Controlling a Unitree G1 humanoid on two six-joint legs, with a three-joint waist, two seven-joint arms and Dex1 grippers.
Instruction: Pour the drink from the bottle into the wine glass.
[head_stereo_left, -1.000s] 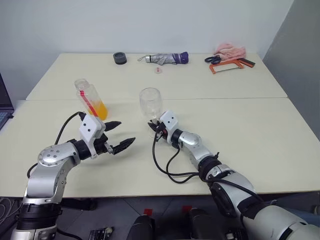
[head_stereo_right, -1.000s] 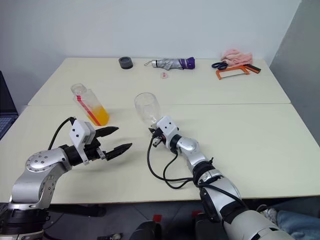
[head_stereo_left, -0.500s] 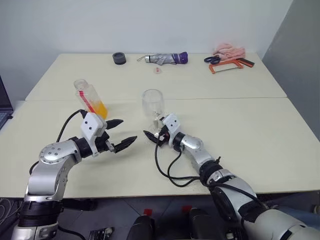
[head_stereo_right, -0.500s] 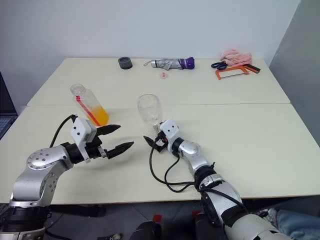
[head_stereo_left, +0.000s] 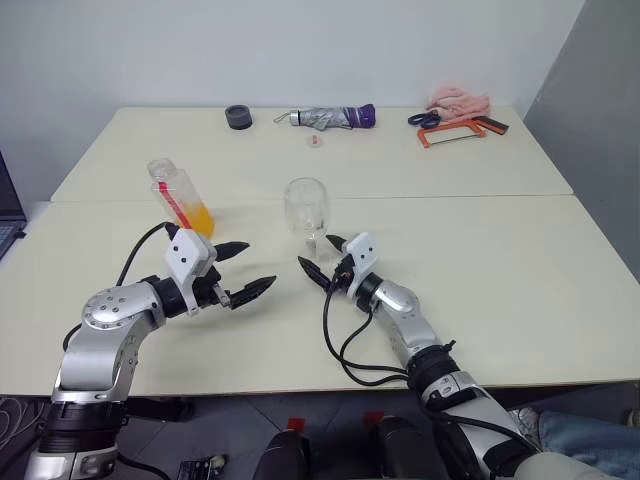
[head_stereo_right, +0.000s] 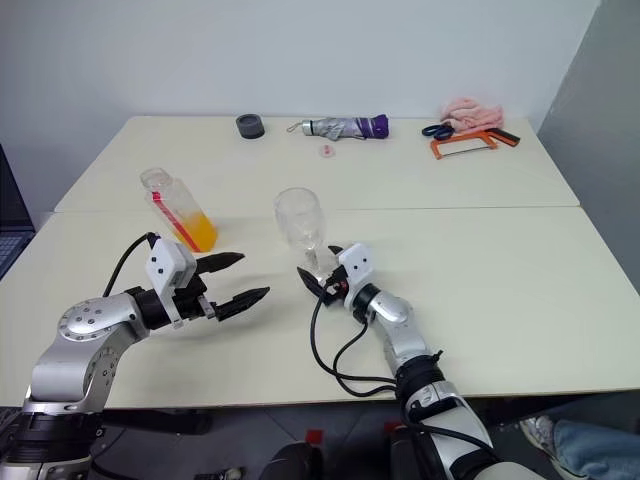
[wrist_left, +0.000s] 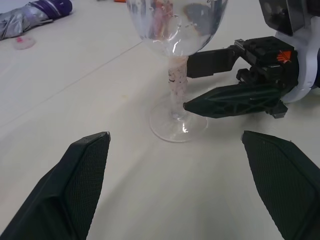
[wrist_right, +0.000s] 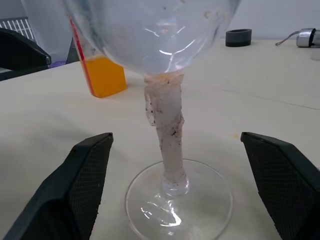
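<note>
Both claws stand with their black fingers spread apart and nothing gripped between them over a cream table (head_stereo_left: 520, 260). Nearest the camera, at about eight o'clock from the table's middle, the left gripper (head_stereo_left: 245, 268) hangs well above the surface, its tips aimed toward three o'clock at the wine glass (head_stereo_left: 306, 208). Just beyond it, near the centre, the right gripper (head_stereo_left: 322, 257) sits low at the foot of the glass, one finger (wrist_right: 87, 187) on either side of the thin stem and clear of it, as the right wrist view shows. From the left wrist, a dark finger (wrist_left: 235, 100) of that right claw lies just beside the round foot.

The wine glass stands upright on its foot at the table's centre, bowl clear and empty, its stem wrapped in a smudged, whitish coating.

At about ten o'clock from the glass, well apart from it and just beyond the left gripper, the bottle (head_stereo_left: 180, 197) stands uncapped on the table, leaning as seen from the head camera, with a red strip down its side. The drink (head_stereo_left: 200, 217), bright orange, fills only its lower part.

Along the far edge, from eleven to one o'clock, lie a dark round roll (head_stereo_left: 239, 116), a small pinkish cap (head_stereo_left: 317, 141), a folded grey-and-purple umbrella (head_stereo_left: 330, 117), blue-handled scissors (head_stereo_left: 425, 118), an orange hacksaw (head_stereo_left: 462, 130) and a pink cloth (head_stereo_left: 460, 100).
</note>
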